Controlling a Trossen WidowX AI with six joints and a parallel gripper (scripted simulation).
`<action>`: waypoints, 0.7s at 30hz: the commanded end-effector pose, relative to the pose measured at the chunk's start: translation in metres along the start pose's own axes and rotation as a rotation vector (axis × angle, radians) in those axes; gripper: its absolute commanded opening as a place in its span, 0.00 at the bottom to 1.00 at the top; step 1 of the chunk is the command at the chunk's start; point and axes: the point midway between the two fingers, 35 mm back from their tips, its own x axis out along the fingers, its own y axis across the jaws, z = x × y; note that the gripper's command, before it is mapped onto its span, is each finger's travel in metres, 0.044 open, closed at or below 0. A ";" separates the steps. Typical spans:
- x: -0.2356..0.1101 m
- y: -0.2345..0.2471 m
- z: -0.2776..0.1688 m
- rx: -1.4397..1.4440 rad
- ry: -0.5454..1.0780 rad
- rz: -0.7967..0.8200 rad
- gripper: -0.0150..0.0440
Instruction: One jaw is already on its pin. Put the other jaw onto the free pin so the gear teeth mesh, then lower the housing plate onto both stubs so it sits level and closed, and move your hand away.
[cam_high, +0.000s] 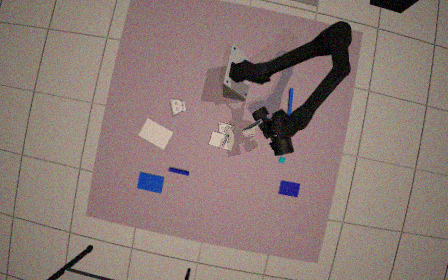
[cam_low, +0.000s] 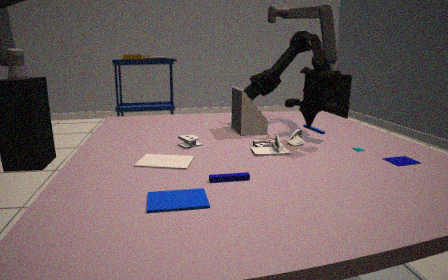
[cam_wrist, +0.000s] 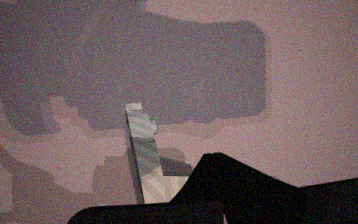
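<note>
My gripper (cam_low: 310, 125) (cam_wrist: 212, 161) is shut and empty, pointing down above the table. The loose white jaw (cam_high: 249, 132) (cam_low: 296, 138) (cam_wrist: 144, 145) leans tilted on the table beside the base, left of my fingertips in the wrist view and partly hidden there. The white base plate (cam_high: 216, 139) (cam_low: 261, 151) lies flat with a toothed part on it; its pins are too small to tell apart. A small white piece with raised parts (cam_high: 177, 107) (cam_low: 189, 140), which looks like the housing plate, lies apart to the left.
A grey wedge-shaped block (cam_high: 236, 91) (cam_low: 250, 117) stands behind the base. A cream sheet (cam_high: 155, 133) (cam_low: 164, 161), blue sheet (cam_high: 150, 182) (cam_low: 178, 200), dark blue bar (cam_high: 179, 171) (cam_low: 229, 177), dark blue square (cam_high: 289, 189) (cam_low: 401, 161), teal chip (cam_high: 282, 160) (cam_low: 358, 149) and long blue bar (cam_high: 290, 101) lie around.
</note>
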 end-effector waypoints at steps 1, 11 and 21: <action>0.008 0.002 -0.001 0.010 0.000 0.005 0.25; 0.024 0.002 0.001 0.012 -0.002 0.002 0.25; 0.033 0.003 0.002 0.012 -0.005 -0.001 0.25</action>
